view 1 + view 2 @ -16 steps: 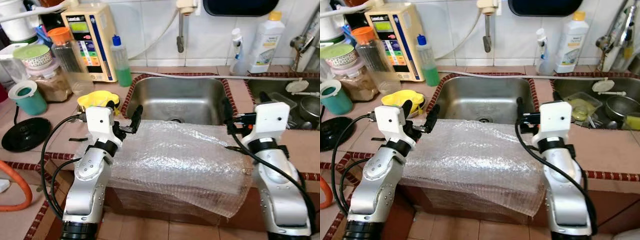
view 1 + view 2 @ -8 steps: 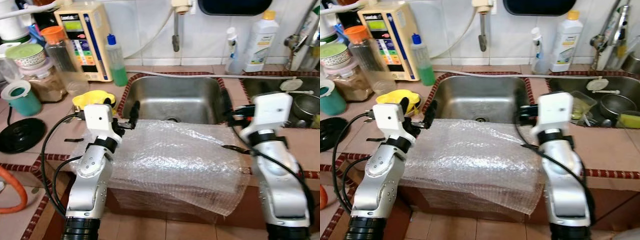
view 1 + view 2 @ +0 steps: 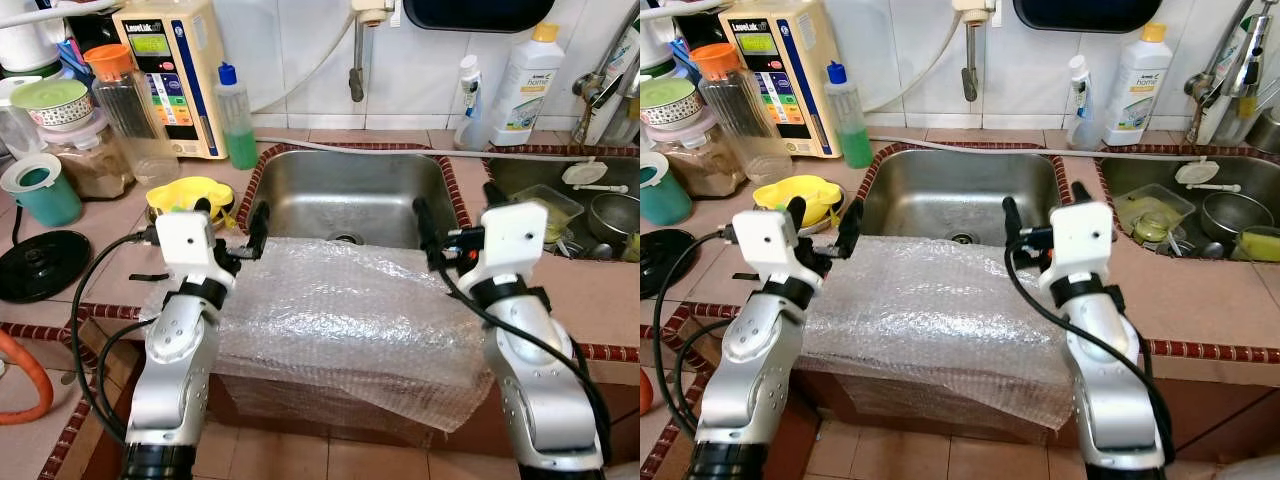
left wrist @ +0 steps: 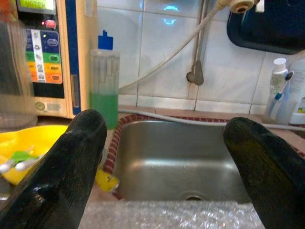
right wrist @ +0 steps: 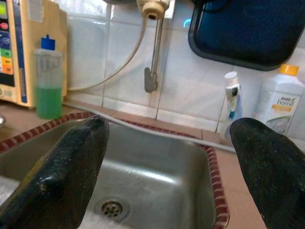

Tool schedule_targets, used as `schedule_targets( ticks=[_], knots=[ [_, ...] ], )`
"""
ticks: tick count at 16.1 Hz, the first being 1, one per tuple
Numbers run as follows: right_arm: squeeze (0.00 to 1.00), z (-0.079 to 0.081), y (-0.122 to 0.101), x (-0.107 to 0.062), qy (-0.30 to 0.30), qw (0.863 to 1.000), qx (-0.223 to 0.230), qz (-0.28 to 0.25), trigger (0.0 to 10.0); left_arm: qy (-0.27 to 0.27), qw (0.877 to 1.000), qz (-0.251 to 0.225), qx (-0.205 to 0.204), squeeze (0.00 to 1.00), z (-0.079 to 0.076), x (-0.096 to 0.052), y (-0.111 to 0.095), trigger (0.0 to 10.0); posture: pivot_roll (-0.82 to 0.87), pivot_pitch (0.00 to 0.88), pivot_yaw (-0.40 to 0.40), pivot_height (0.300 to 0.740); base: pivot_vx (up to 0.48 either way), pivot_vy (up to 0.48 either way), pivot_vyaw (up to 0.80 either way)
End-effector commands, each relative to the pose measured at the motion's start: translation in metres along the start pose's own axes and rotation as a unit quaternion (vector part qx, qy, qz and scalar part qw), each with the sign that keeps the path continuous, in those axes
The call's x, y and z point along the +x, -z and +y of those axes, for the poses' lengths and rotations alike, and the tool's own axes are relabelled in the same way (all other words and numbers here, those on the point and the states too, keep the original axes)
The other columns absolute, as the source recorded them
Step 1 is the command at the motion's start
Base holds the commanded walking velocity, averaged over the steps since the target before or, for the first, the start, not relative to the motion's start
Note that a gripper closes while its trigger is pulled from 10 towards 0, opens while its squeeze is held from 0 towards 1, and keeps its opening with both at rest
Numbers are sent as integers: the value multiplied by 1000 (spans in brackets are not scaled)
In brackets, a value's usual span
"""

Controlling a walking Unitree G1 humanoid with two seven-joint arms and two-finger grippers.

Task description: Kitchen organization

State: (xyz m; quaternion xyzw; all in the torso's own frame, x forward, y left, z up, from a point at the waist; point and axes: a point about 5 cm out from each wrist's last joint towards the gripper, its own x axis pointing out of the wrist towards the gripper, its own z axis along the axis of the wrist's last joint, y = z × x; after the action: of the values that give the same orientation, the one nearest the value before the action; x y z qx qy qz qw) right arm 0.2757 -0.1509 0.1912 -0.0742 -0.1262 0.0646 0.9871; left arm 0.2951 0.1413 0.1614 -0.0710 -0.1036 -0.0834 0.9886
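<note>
1. nearest: one sheet of bubble wrap point(image 3: 340, 320) draped over the counter's front edge, its far edge at the near rim of the sink, its near edge hanging toward the floor.
2. two grippers, one at each far corner of the sheet. left gripper point(image 3: 232, 215) fingers spread apart, holding nothing, just above the sheet's left corner. right gripper point(image 3: 458, 212) likewise spread and holding nothing, above the right corner.
3. left of the left gripper: one yellow bowl point(image 3: 190, 194); the left wrist view shows something green and utensils lying in it. one black round lid point(image 3: 40, 265) lies flat on the counter farther left.
4. middle: one steel sink point(image 3: 350, 195), drain visible in the right wrist view point(image 5: 110, 208). a second basin point(image 3: 1200, 200) to the right holds dishes.
5. far left cluster: one teal cup point(image 3: 42, 190), jars, one tall bottle with orange cap point(image 3: 125, 100), one beige wall unit point(image 3: 170, 70) with a coloured button strip; its brand too small to read.
6. one green-liquid bottle with blue cap point(image 3: 236, 118) beside it.
7. far right: one white bottle, orange cap, label reads "home" point(image 5: 279, 102); one small pump bottle point(image 3: 468, 88) beside it.
</note>
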Motion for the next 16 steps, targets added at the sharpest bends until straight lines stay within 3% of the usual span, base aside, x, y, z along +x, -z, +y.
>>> schedule_targets(
  ticks=[1, 5, 16],
  knots=[
    [0, 5, -2, -5, -7, 1000, 13, 0, 10000, 1, 1000, -4, 9, 0, 2, -2, -3, 10000, -41, 0, 44, 740, 274, 0, 0],
    [0, 10, 4, -13, -5, 1000, 21, 15, 10000, -2, 1000, 1, 10, 0, 5, -4, -2, 10000, -38, 0, 51, 740, 279, 0, 0],
    [0, 8, 4, -7, -1, 1000, 13, 14, 10000, 17, 1000, 16, 7, 0, 0, -4, 2, 10000, -37, 0, 51, 740, 228, 0, 0]
  ],
)
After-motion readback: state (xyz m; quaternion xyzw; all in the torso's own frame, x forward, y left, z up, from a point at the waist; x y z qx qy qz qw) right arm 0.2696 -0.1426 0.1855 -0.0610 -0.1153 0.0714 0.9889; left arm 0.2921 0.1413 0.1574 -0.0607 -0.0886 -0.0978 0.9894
